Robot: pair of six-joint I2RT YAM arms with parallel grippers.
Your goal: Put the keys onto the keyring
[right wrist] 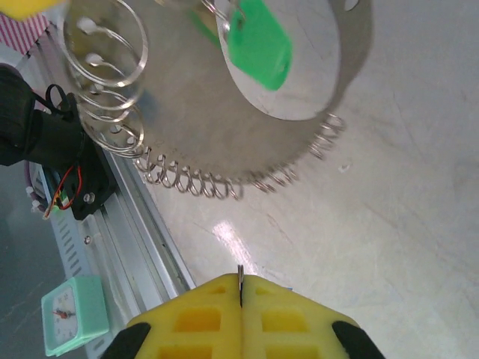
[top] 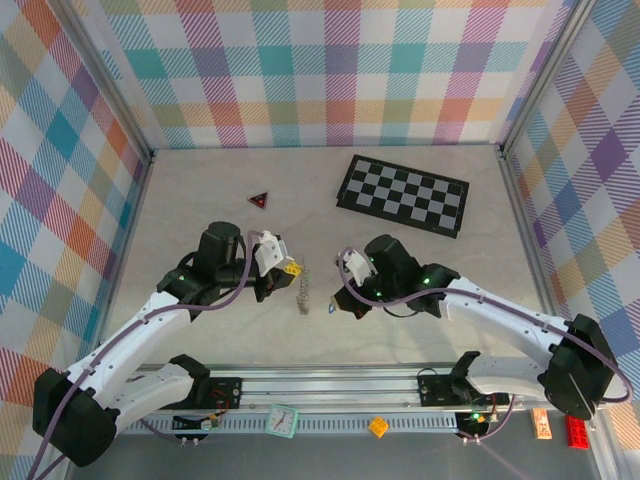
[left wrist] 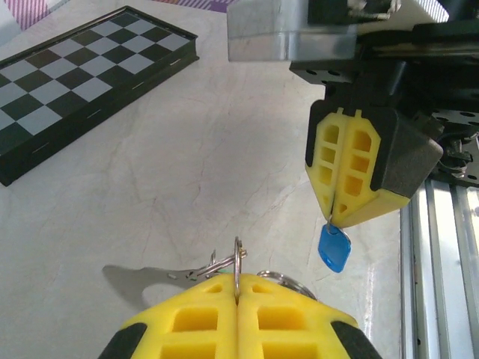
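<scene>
The silvery chain-link keyring (right wrist: 187, 179) hangs from the left gripper (left wrist: 238, 299). Its yellow fingers are pressed together on a thin upright wire ring (left wrist: 237, 263) of the chain, which stands edge-on in the seam between the pads. From above, the keyring reads as a narrow strand whose long axis runs from far to near, in the gap between the two grippers over the middle of the pale marbled table (top: 200, 200). In the right wrist view its coils sweep down in a curve above the tabletop. There the green key (right wrist: 258, 45), a tiny one with a plastic head, sits high among the links, its long axis slanting from upper left to lower right. The blue key (left wrist: 334, 248), equally small and plastic-headed, dangles head-down from the right gripper (left wrist: 338, 206), long axis close to vertical with the head tipped slightly aside. That gripper's yellow pads are clamped on its short metal shank, a sliver of which shows in their seam. Both arms reach forward from the near rail, elbows out and forearms angled inward, so the two grippers face each other closely, tips near but apart. A black-and-grey folding chessboard (top: 403, 195) lies well beyond them.
</scene>
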